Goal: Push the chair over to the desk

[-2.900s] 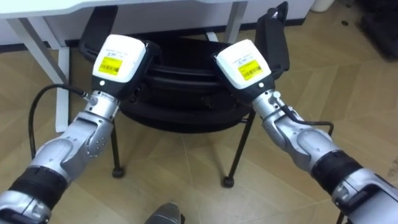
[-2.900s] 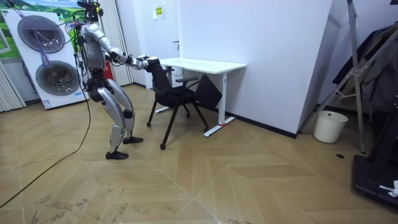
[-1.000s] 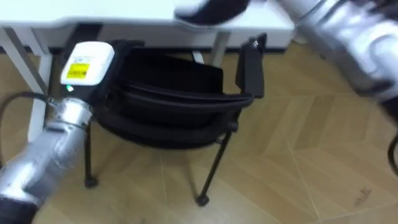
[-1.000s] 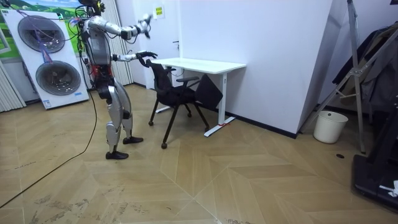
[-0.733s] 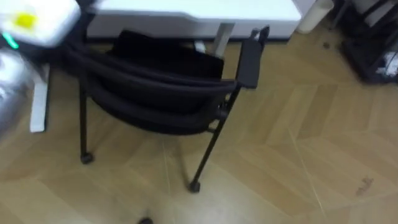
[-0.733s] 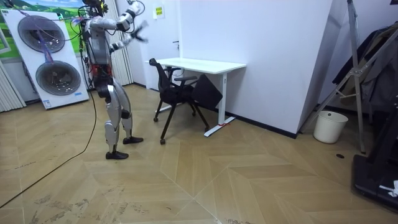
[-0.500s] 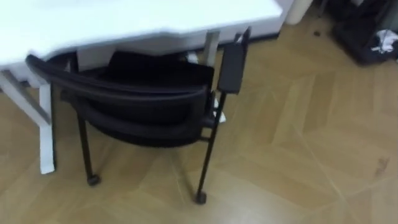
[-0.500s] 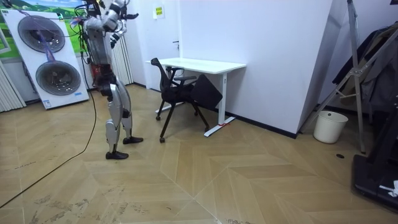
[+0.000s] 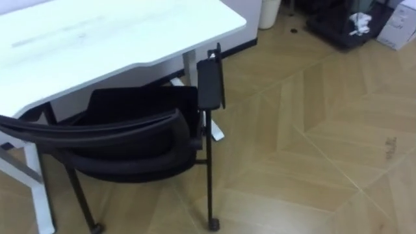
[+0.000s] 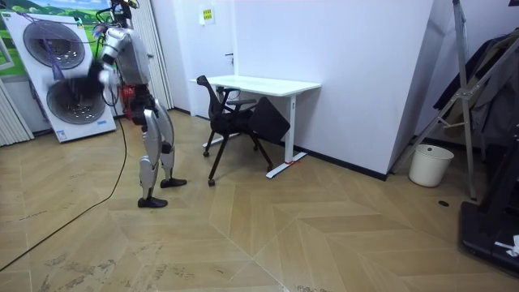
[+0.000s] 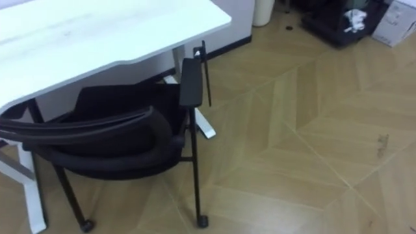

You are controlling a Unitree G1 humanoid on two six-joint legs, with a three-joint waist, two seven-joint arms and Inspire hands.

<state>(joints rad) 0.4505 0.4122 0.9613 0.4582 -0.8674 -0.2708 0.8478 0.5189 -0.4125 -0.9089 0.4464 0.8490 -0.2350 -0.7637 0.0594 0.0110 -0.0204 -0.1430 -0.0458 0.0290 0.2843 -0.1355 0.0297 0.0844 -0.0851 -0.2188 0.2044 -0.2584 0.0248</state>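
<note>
Black armchair (image 9: 123, 146) upright on castors, seat tucked partly under white desk (image 9: 97, 32)

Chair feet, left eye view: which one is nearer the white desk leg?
The left foot, at the bottom edge beside the desk leg; the right foot stands on open floor.

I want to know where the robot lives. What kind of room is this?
Probably a practice room set up partly like a home and partly like an office. There is a white desk with a black chair at it, and what look like two stacked washing machines by the wall.
</note>
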